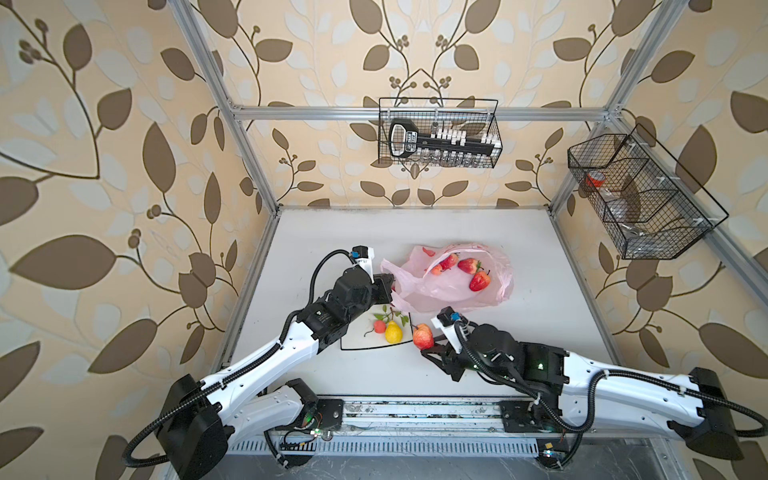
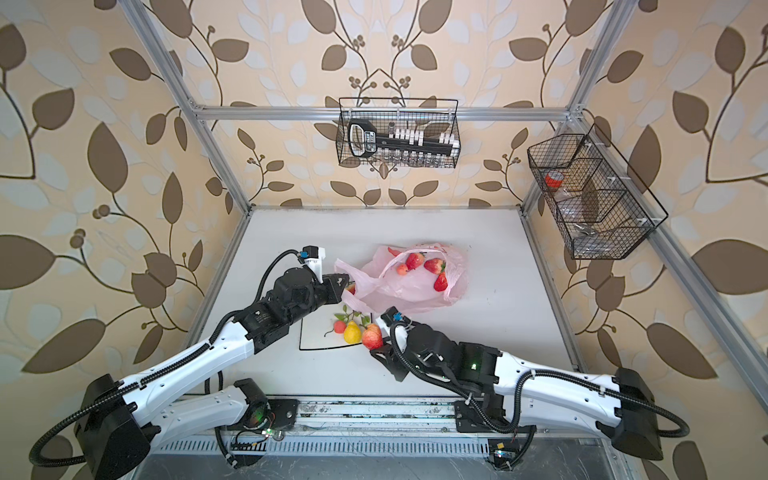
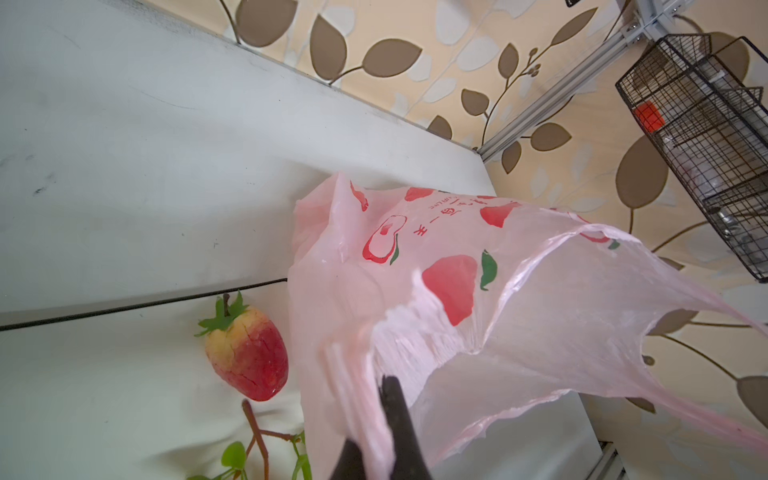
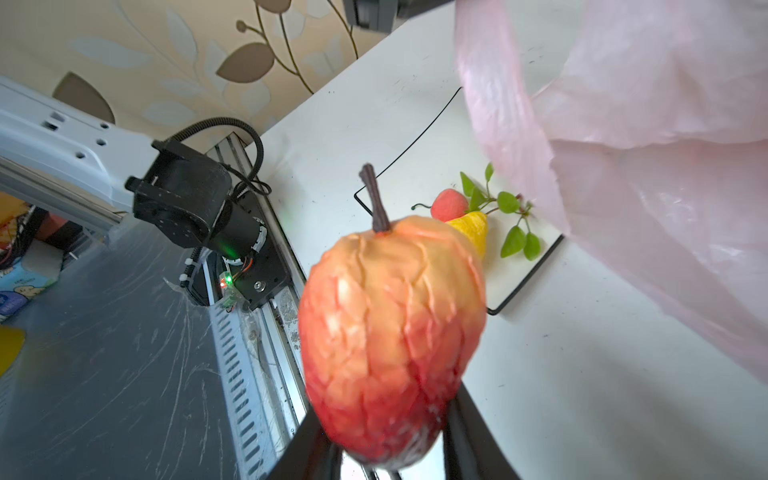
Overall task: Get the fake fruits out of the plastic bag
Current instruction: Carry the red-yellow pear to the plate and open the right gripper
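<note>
The pink plastic bag [image 1: 451,297] [image 2: 405,293] lies open mid-table with three red strawberries [image 1: 480,281] and a small peach [image 1: 436,270] inside. My left gripper [image 1: 390,292] [image 3: 374,419] is shut on the bag's near-left edge [image 3: 436,291], holding it lifted. Beside that edge a strawberry [image 3: 249,353] rests on the white plate [image 1: 357,343]. A yellow pear [image 1: 393,332] and a small red peach [image 1: 379,326] with a leafy twig also lie on the plate. Just above the plate's right edge, my right gripper [image 1: 430,347] [image 4: 386,449] is shut on an orange-red apple [image 1: 423,336] [image 4: 395,324].
A wire basket [image 1: 438,133] with a black tool hangs on the back wall. Another wire basket [image 1: 640,195] hangs on the right wall. The arms' base rail [image 1: 415,409] runs along the table's front edge. The white table [image 1: 552,316] is bare right of the bag.
</note>
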Robot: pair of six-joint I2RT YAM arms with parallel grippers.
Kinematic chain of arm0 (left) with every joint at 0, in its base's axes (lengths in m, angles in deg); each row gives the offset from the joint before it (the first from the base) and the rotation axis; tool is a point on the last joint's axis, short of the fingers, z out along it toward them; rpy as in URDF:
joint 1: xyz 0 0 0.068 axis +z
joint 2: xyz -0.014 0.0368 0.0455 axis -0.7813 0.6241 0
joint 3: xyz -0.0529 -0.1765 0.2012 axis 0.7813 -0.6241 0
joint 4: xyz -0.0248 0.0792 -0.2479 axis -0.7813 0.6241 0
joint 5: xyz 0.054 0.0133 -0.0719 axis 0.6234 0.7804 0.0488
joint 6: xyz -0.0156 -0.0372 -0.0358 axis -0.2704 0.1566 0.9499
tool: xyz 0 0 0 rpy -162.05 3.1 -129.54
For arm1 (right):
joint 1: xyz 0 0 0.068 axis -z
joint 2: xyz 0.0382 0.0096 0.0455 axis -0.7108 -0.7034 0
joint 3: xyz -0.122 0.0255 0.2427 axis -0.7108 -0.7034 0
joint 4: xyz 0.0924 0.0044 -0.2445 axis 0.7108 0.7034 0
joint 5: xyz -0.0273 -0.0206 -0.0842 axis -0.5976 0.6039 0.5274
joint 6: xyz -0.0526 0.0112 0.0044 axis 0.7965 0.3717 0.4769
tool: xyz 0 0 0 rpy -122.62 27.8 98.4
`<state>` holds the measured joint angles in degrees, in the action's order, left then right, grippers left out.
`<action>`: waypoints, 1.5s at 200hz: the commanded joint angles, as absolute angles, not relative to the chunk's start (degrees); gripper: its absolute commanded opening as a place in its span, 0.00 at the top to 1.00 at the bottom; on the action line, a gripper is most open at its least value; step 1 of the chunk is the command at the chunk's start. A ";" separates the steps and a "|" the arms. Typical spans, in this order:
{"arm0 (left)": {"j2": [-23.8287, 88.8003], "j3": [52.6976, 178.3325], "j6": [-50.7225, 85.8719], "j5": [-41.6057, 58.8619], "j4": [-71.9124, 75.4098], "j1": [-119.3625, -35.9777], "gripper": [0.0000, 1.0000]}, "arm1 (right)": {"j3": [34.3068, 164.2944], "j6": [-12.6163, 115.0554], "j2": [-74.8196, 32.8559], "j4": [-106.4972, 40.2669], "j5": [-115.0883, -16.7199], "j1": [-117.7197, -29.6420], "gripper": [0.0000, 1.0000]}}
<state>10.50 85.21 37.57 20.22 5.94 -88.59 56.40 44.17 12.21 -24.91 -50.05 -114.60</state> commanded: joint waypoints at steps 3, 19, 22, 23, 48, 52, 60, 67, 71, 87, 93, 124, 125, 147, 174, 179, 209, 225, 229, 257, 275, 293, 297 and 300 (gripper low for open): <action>11.46 89.25 34.34 16.06 8.20 -87.65 1.00 | 57.44 41.33 4.68 -34.36 -47.37 -117.44 0.70; 11.94 89.97 33.84 15.26 9.08 -87.46 1.00 | 58.85 39.38 -2.04 -39.77 -46.84 -118.51 0.70; 11.95 90.13 33.77 15.06 9.20 -87.42 1.00 | 59.26 39.04 -3.32 -40.59 -46.55 -118.70 0.70; 11.95 90.15 33.76 14.99 9.26 -87.46 1.00 | 59.46 38.95 -3.80 -40.86 -46.46 -118.78 0.70; 11.92 91.68 33.18 14.13 11.46 -87.40 1.00 | 64.31 37.97 -13.98 -44.56 -44.28 -121.26 0.71; 11.97 92.07 33.02 13.87 11.96 -87.41 1.00 | 65.35 38.06 -15.67 -44.62 -43.71 -121.71 0.71; 12.11 93.10 32.58 13.48 13.19 -87.39 1.00 | 67.49 38.44 -18.70 -44.47 -42.55 -122.60 0.71; 12.29 94.09 32.05 13.30 14.42 -87.38 1.00 | 69.11 38.68 -20.99 -44.42 -41.55 -122.95 0.71; 12.43 94.70 31.73 13.16 15.10 -87.41 1.00 | 69.92 38.75 -22.00 -44.44 -41.18 -123.09 0.71; 12.70 96.74 30.20 13.30 18.02 -87.34 1.00 | 72.72 38.84 -26.61 -45.09 -39.54 -123.10 0.72; 12.74 97.36 29.69 13.51 19.04 -87.40 1.00 | 73.64 39.02 -27.96 -45.15 -38.67 -123.16 0.72; 12.18 99.19 26.95 15.05 22.91 -87.41 1.00 | 79.18 38.64 -35.81 -43.88 -34.70 -122.99 0.72; 12.15 99.21 26.92 15.12 23.01 -87.37 1.00 | 79.39 38.57 -36.09 -43.83 -34.55 -122.95 0.72; 11.56 99.65 25.85 15.67 24.24 -87.41 1.00 | 82.56 37.33 -40.06 -42.24 -32.26 -122.50 0.72; 11.08 99.76 25.44 15.73 24.58 -87.37 1.00 | 86.23 36.65 -44.23 -39.88 -30.75 -121.45 0.71; 11.08 99.81 25.46 15.73 24.67 -87.41 1.00 | 86.64 36.51 -44.78 -39.68 -30.64 -121.17 0.72; 10.56 99.59 25.82 15.36 24.59 -87.37 1.00 | 88.84 35.82 -47.33 -37.85 -30.54 -119.13 0.71; 10.44 99.36 25.90 15.12 24.41 -87.42 1.00 | 90.32 35.87 -49.01 -36.59 -30.60 -118.27 0.70; 10.44 99.41 25.91 15.16 24.39 -87.42 1.00 | 90.64 35.85 -49.50 -36.22 -30.68 -118.09 0.69; 10.29 99.37 26.01 14.80 24.46 -87.40 1.00 | 92.49 36.05 -51.79 -34.94 -30.56 -117.81 0.67; 9.96 99.22 26.10 14.44 24.42 -87.40 1.00 | 93.15 35.71 -52.61 -34.13 -29.59 -117.80 0.60; 9.76 98.98 26.27 14.01 24.41 -87.34 1.00 | 93.10 35.15 -52.52 -34.22 -29.74 -117.71 0.54; 9.76 98.97 26.34 13.91 24.36 -87.35 1.00 | 93.06 35.09 -52.46 -34.07 -29.83 -117.80 0.52; 9.71 98.95 26.37 13.88 24.37 -87.36 1.00 | 93.01 34.98 -52.38 -34.03 -29.84 -117.81 0.51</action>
